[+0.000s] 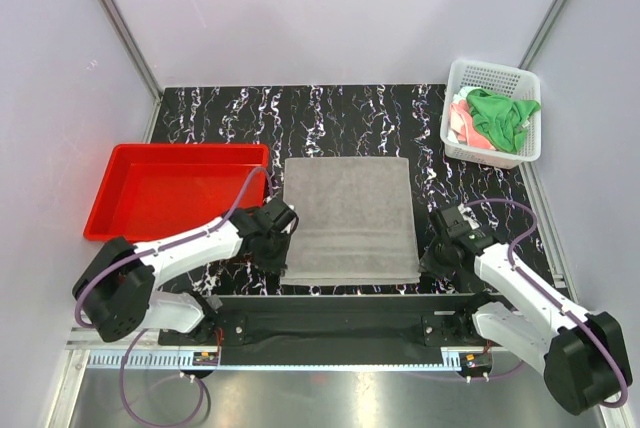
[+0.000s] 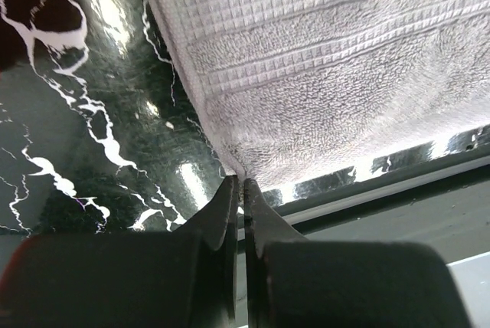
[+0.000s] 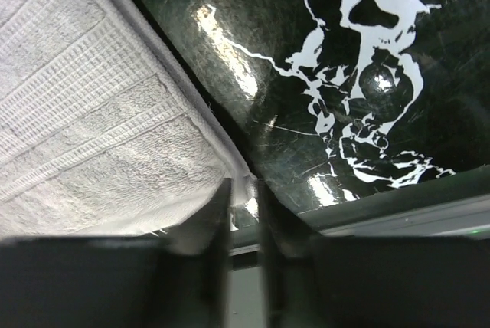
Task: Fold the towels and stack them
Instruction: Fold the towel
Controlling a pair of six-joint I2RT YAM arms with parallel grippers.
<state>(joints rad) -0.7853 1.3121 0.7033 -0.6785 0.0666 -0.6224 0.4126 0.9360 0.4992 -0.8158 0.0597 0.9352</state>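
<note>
The grey towel (image 1: 350,213) lies flat and folded in the middle of the black marbled table (image 1: 220,118), its near edge close along the table's front edge. In the left wrist view, the left gripper (image 2: 238,184) sits at the lower middle of the frame. Its fingers are pressed together on the tip of the towel's near left corner. In the right wrist view, the right gripper (image 3: 245,184) is at the bottom centre with its fingers slightly apart. The towel's near right corner lies loose in the narrow gap between them. At the upper right of the overhead view, a white perforated basket (image 1: 520,76) holds a bright green towel (image 1: 500,116) and a salmon-pink towel (image 1: 460,113), both crumpled. A red tray (image 1: 190,148) sits at the left, just beside the grey towel.
</note>
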